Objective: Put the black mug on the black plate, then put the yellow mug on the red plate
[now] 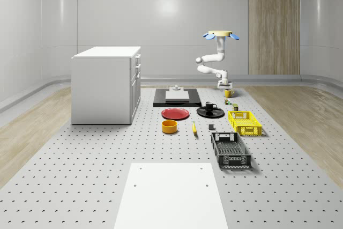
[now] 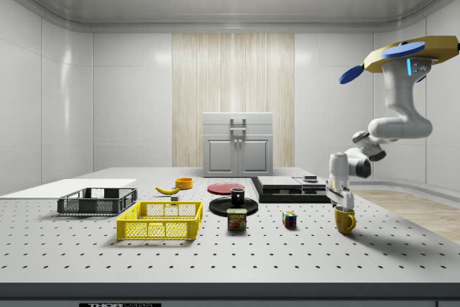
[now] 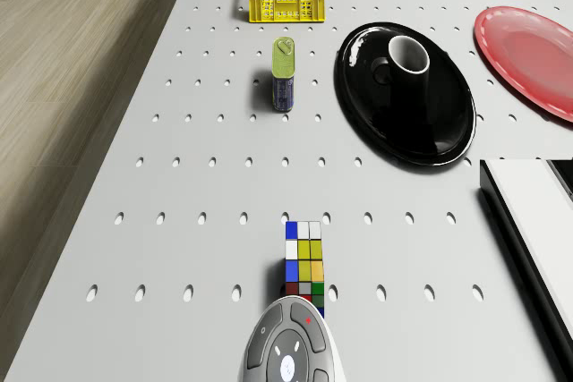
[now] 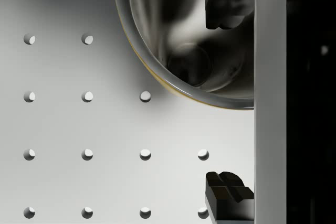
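Note:
The black mug [image 1: 210,106] stands upright on the black plate [image 1: 217,113] near the table's middle; the pair also shows in the side view as mug [image 2: 237,195] and plate [image 2: 220,208]. The red plate [image 1: 176,113] lies bare beside them. The yellow mug [image 2: 345,219] stands on the table at the side view's right. My drone [image 2: 410,52] hovers high above it. My gripper [image 2: 341,198] hangs open just over the mug's rim. In the wrist view one finger [image 4: 228,3] is over the mug's hollow [image 4: 178,35] and the other finger [image 4: 228,195] is outside it.
A Rubik's cube [image 2: 290,219] and a can [image 2: 237,219] stand between the yellow mug and the plates. A yellow basket [image 1: 245,122], a black basket [image 1: 230,149], a yellow bowl [image 1: 169,126], a black tray [image 1: 177,98] and a white cabinet [image 1: 107,84] are also on the table.

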`<state>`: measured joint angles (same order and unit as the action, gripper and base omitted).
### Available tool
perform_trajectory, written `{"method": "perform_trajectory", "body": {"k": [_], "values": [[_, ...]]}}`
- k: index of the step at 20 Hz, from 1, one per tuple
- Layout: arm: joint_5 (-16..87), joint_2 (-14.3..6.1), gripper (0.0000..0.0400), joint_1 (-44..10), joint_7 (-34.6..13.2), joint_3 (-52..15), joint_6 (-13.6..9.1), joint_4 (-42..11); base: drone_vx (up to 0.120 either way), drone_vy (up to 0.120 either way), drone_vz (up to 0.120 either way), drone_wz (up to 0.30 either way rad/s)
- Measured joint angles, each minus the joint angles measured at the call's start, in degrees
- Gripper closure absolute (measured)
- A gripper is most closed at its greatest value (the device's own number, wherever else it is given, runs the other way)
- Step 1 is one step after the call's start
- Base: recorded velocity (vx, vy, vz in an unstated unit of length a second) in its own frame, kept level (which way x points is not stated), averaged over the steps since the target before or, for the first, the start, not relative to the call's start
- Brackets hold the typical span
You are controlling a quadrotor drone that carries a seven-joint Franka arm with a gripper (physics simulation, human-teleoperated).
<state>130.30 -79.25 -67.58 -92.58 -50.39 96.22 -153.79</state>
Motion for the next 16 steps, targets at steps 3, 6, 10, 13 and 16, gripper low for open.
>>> {"method": "perform_trajectory", "body": {"k": [3, 6, 10, 13, 16], "values": [[0.1, 0.3, 0.0000, 0.1, 0.2, 0.0, -0.2, 0.1, 0.000, 0.000, 0.000, 0.000], [0.3, 0.6, 0.0141, 0.2, 0.3, 0.1, -0.4, 0.2, 0.000, 0.000, 0.000, 0.000], [0.5, 0.9, 0.0235, 0.5, 0.5, 0.2, -0.7, 0.2, 0.000, 0.000, 0.000, 0.000], [0.6, 1.1, 0.0264, 0.6, 0.7, 0.2, -0.9, 0.2, 0.000, 0.000, 0.000, 0.000], [0.7, 1.3, 0.0278, 0.8, 0.8, 0.3, -1.1, 0.2, 0.000, 0.000, 0.000, 0.000]]}}
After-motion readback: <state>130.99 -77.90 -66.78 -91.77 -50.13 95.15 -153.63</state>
